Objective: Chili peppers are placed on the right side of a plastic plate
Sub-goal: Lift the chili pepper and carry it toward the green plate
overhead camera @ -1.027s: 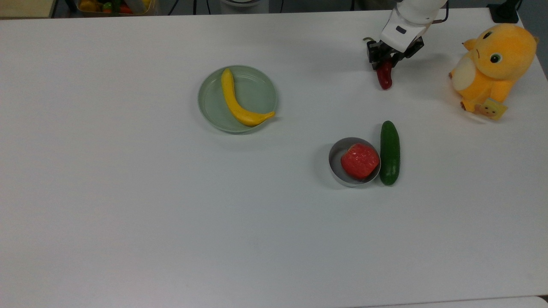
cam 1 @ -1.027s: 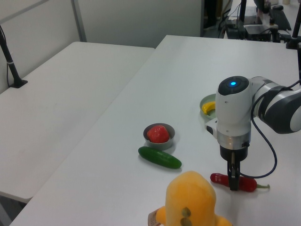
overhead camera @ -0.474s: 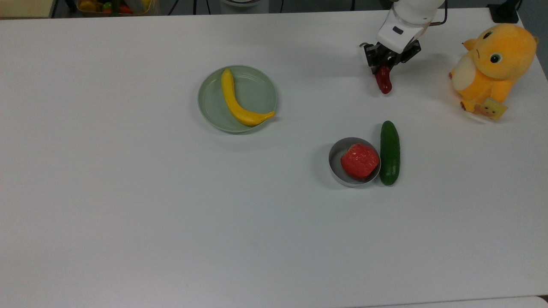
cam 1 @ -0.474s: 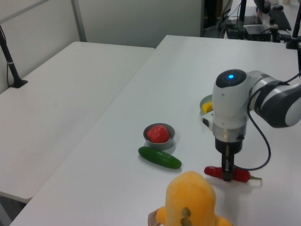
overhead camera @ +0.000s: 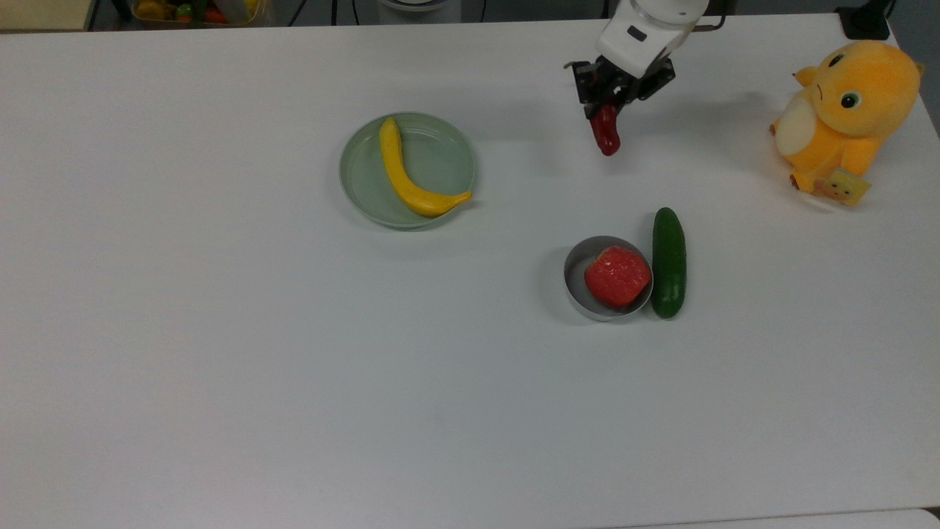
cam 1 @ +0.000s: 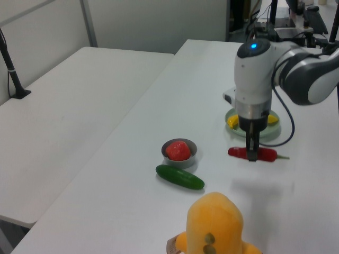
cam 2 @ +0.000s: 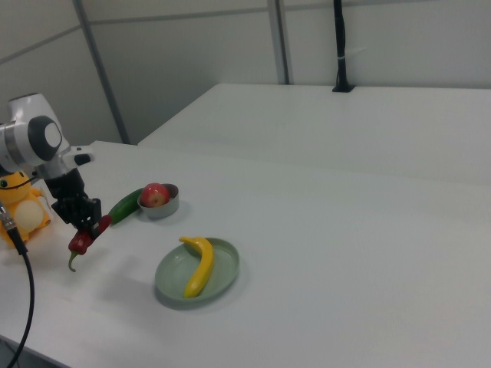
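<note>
My gripper [overhead camera: 609, 112] [cam 1: 252, 155] [cam 2: 90, 228] is shut on the dark red chili pepper [overhead camera: 606, 134] [cam 1: 263, 154] [cam 2: 80, 241] and holds it in the air above the table. Its green stem pokes out past the fingers in the left view. The pale green plastic plate [overhead camera: 440, 166] [cam 1: 233, 114] [cam 2: 222, 273] lies to the top view's left of the gripper, a hand's width apart, with a yellow banana [overhead camera: 402, 175] [cam 2: 198, 265] lying across it. In the left view the arm covers part of the plate.
A small metal bowl [overhead camera: 576, 283] [cam 1: 190, 155] holds a round red fruit [overhead camera: 617, 275], with a green cucumber [overhead camera: 669, 261] [cam 1: 180, 177] touching its side. An orange plush toy [overhead camera: 844, 117] [cam 1: 214, 222] sits at the top view's far right. White table stretches between plate and bowl.
The gripper has lifted the chili off the table and carried it toward the top view's left, closer to the plate. Nothing else moved.
</note>
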